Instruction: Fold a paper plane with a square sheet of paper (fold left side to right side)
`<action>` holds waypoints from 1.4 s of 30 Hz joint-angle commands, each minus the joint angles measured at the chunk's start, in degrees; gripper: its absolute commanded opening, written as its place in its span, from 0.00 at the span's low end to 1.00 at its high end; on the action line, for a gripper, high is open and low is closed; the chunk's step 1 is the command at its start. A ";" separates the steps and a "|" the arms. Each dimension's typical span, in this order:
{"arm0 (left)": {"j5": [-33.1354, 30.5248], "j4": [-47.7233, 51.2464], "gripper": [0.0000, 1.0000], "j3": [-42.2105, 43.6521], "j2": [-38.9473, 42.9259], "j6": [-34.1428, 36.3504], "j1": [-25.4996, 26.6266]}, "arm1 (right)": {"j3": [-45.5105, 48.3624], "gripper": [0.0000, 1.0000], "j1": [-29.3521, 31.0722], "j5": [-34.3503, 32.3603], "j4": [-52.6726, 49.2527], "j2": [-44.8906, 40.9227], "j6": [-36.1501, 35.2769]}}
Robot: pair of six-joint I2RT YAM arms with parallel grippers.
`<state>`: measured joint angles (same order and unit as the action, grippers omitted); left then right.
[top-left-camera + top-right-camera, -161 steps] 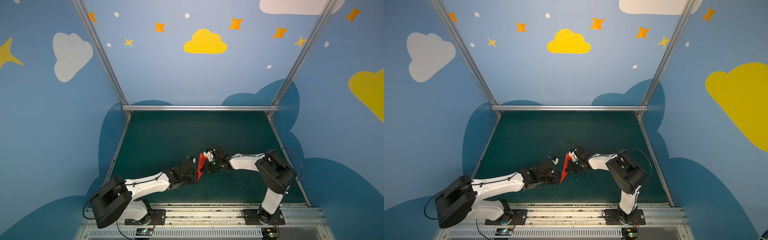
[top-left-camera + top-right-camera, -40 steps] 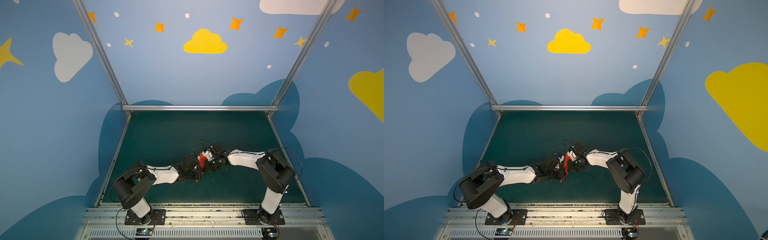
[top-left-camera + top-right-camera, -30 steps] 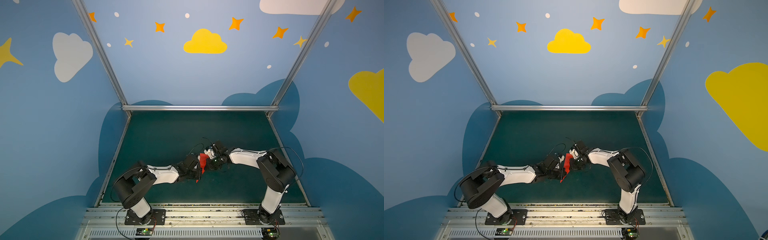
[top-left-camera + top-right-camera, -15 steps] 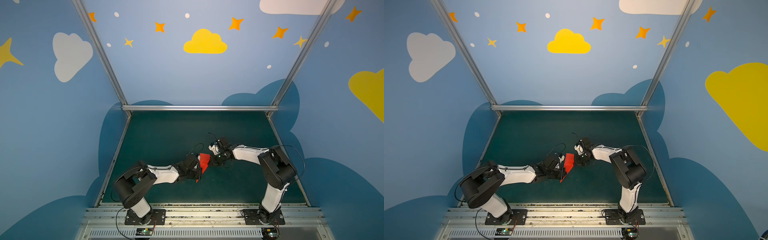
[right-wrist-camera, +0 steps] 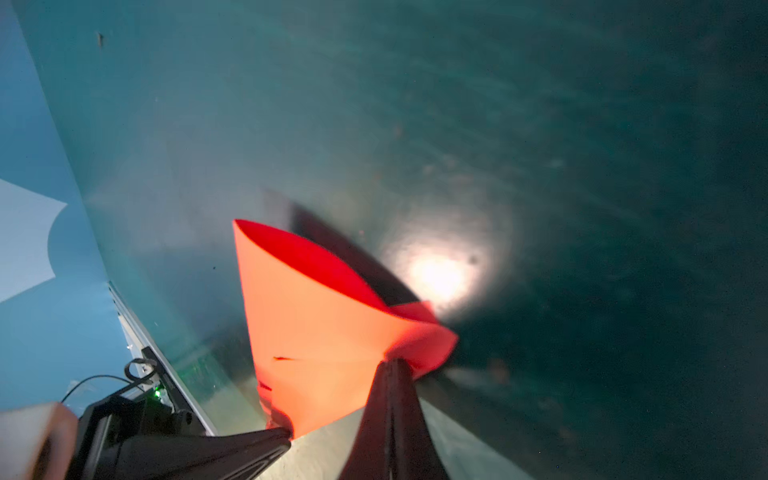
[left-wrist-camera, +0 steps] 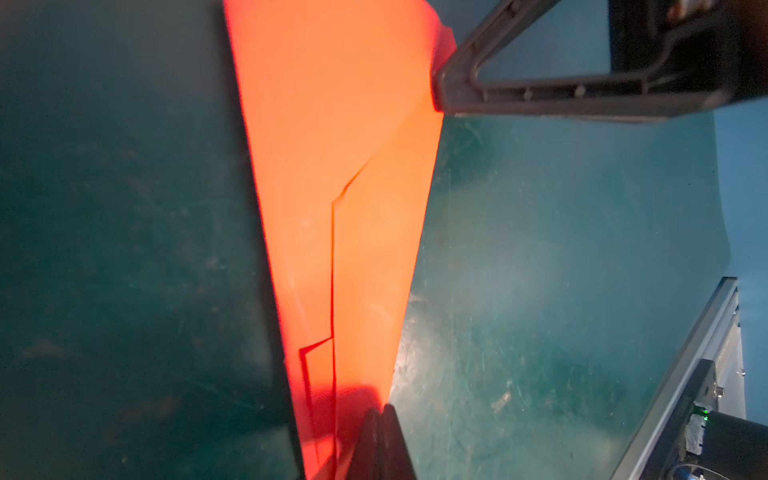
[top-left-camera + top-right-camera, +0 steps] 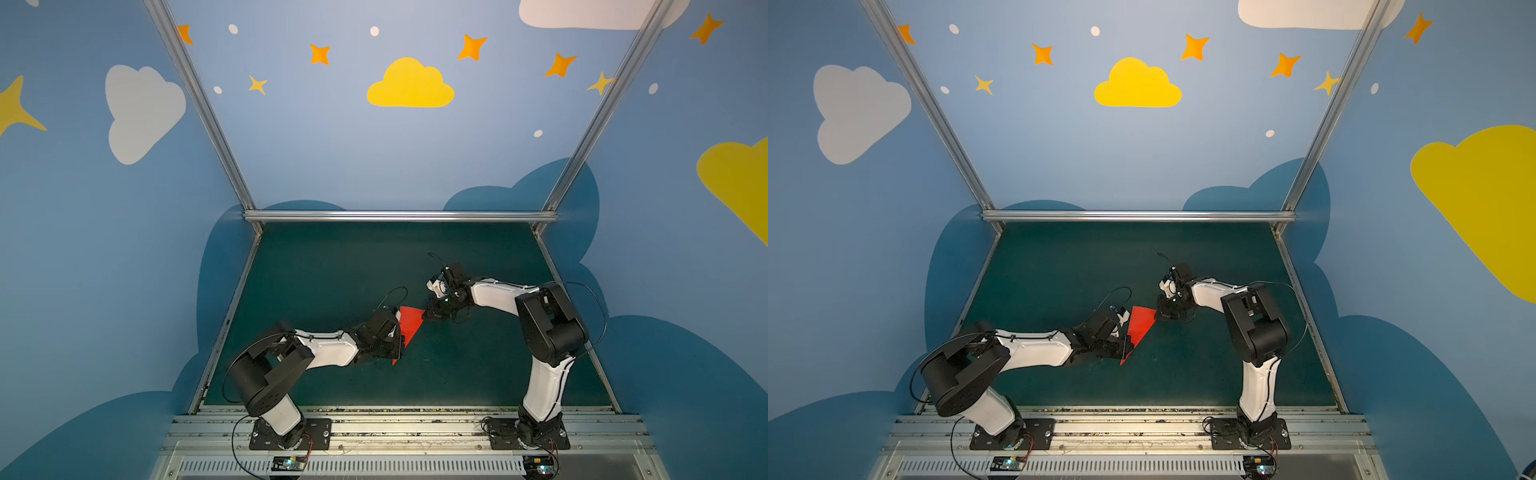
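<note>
- On the dark green mat (image 7: 332,270), the bright red pointed paper plane (image 7: 409,328) is resting, nose pointing to the mat's near edge.
- Left claw (image 7: 401,347) is pinching its left edge, right claw (image 7: 424,316) its far corner.

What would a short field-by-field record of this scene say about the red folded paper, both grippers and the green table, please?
object: bright red, creased paper plane, narrow and pointed
left gripper: shut on the paper plane near its narrow end
right gripper: shut on a corner of its wide end
position: spanned between both grippers, resting on the dark green table mat
</note>
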<state>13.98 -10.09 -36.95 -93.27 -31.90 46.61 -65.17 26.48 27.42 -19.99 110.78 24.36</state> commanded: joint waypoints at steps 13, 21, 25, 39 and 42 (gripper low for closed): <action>1.05 5.25 0.03 1.44 -2.61 1.29 0.49 | -1.17 0.00 -6.60 -3.17 -7.58 -2.26 -0.80; 0.61 5.65 0.03 1.61 -2.13 1.56 0.49 | 3.84 0.00 6.89 -2.27 -2.16 -11.28 7.09; 0.81 5.87 0.03 1.63 -2.13 1.74 0.47 | 2.78 0.00 11.35 -3.53 0.07 -9.35 9.90; 0.96 5.46 0.03 3.46 -0.17 0.90 0.57 | 7.60 0.00 12.58 -7.55 4.10 -2.30 12.43; 1.16 4.91 0.03 4.94 1.01 -0.06 0.65 | 8.37 0.00 12.46 -7.74 4.49 -2.26 12.88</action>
<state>14.31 -11.62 -35.11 -92.25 -31.11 46.65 -59.42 38.87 23.38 -14.37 106.72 36.49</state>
